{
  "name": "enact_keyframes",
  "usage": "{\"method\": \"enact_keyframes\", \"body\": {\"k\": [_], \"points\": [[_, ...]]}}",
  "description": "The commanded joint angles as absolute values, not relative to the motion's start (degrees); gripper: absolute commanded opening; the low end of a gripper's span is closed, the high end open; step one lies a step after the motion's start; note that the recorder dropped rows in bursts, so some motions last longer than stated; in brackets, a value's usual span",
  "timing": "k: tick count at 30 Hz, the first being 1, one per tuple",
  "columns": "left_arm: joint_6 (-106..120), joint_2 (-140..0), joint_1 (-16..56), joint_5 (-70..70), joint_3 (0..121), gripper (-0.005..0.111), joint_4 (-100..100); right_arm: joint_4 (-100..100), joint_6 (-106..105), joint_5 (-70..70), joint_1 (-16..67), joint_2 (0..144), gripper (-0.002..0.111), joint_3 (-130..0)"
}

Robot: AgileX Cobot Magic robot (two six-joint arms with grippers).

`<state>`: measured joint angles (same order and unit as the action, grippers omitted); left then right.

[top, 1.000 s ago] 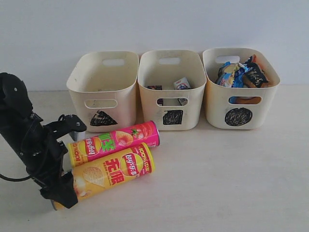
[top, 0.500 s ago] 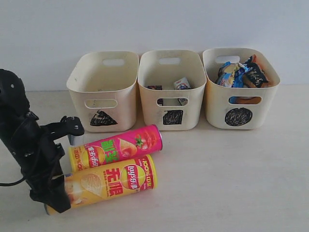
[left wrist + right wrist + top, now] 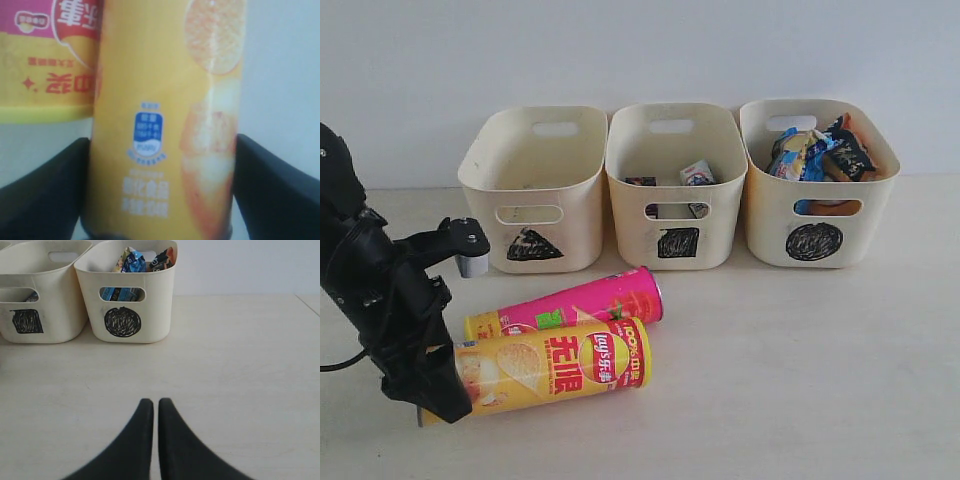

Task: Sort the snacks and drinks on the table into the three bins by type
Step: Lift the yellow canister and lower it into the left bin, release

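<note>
My left gripper is shut on the near end of the yellow-orange chip tube, which lies low over the table. In the left wrist view the tube fills the gap between the dark fingers. The pink-yellow tube lies just behind it, touching it. Both cartons, white-blue and dark purple, sit in the square bin. Crinkly packets fill the circle bin. The triangle bin looks empty. My right gripper is shut on nothing, well above bare table.
The three bins stand side by side against the back wall. The left arm's black links rise at the left edge of the table. The right wrist view shows the circle bin and the square bin ahead.
The left arm stayed nearly in place with the yellow-orange tube, swinging it closer to level. The pink-yellow tube rolled slightly to the right and turned.
</note>
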<state>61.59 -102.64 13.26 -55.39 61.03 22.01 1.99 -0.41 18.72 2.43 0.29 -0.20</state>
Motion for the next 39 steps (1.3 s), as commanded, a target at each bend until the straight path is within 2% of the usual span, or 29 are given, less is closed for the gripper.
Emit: {"method": "enact_keyframes", "body": {"k": [1, 12, 23, 30, 39], "points": [[61.0, -102.1, 13.6, -55.3, 61.3, 0.004, 22.0, 1.8, -0.5, 18.4, 2.5, 0.0, 0.001, 0.0], [62.0, -101.5, 13.6, -57.2, 61.3, 0.004, 22.1, 1.8, -0.4, 18.4, 2.5, 0.0, 0.001, 0.0], [74.6, -90.1, 13.1, -60.4, 63.3, 0.004, 36.6, 1.8, -0.4, 18.4, 2.5, 0.0, 0.001, 0.0], [68.7, -88.8, 9.7, -44.1, 69.1, 0.004, 37.7, 1.8, -0.5, 18.4, 2.5, 0.0, 0.001, 0.0], [54.0, -97.7, 9.7, -30.2, 80.6, 0.004, 37.9, 1.8, -0.4, 18.4, 2.5, 0.0, 0.001, 0.0]]}}
